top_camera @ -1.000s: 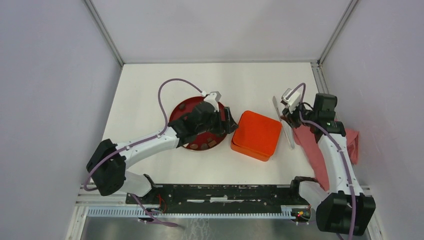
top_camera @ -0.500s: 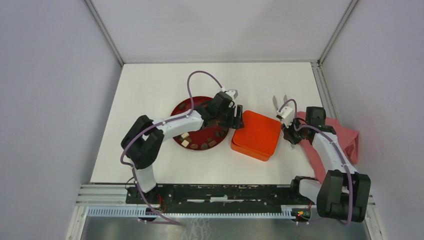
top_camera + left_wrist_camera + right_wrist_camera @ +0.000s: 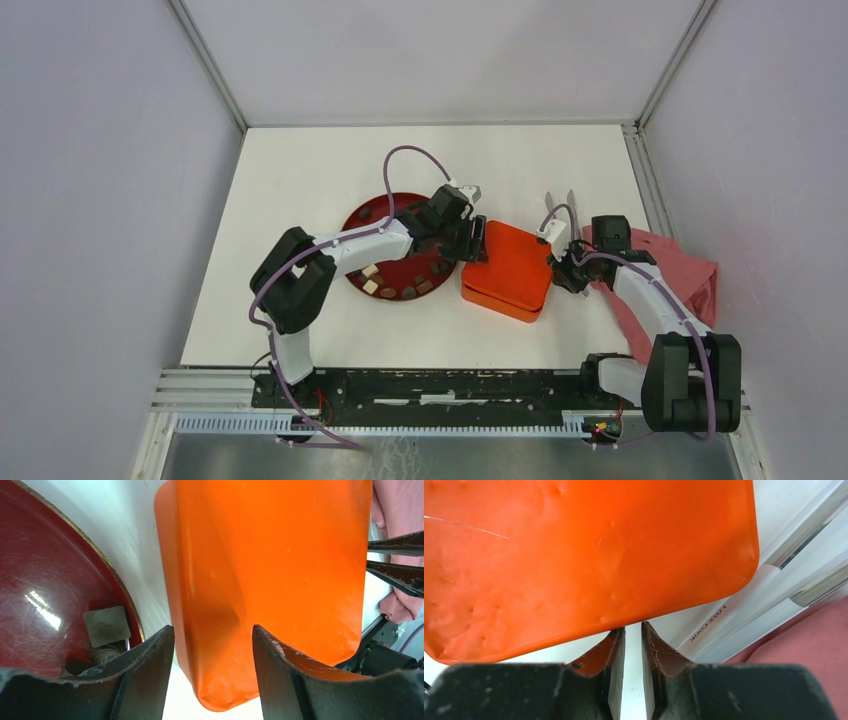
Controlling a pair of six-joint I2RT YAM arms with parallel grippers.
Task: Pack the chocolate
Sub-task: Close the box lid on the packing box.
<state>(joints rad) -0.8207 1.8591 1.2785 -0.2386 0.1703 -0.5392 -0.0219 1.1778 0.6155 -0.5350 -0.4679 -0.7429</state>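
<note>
Chocolates point(image 3: 398, 287): you have small brown and pale pieces lying in the lower part of the red plate point(image 3: 372, 217), left of centre in the top view; none shows inside the box.
Orange box point(image 3: 510, 268): it sits on the worktop point(image 3: 300, 180) at frame centre, lid on, just right of the plate. Near square, it has no clear long axis; its corners point roughly toward the upper left and lower right.
Left fingers point(image 3: 212, 645): spread, straddling the box's left edge in the wrist view, not yet pinching it.
Right fingers point(image 3: 633, 640): nearly pressed together with a thin gap, tips at the box's right rim, gripping nothing you can see.
Tongs point(image 3: 555, 215): pale, lying behind the right arm, beside the pink cloth point(image 3: 690, 275).
Risk: if you close one side only, the box may slide or tilt, since the lid looks smooth. A shove leftward could knock the plate and scatter the pieces.
</note>
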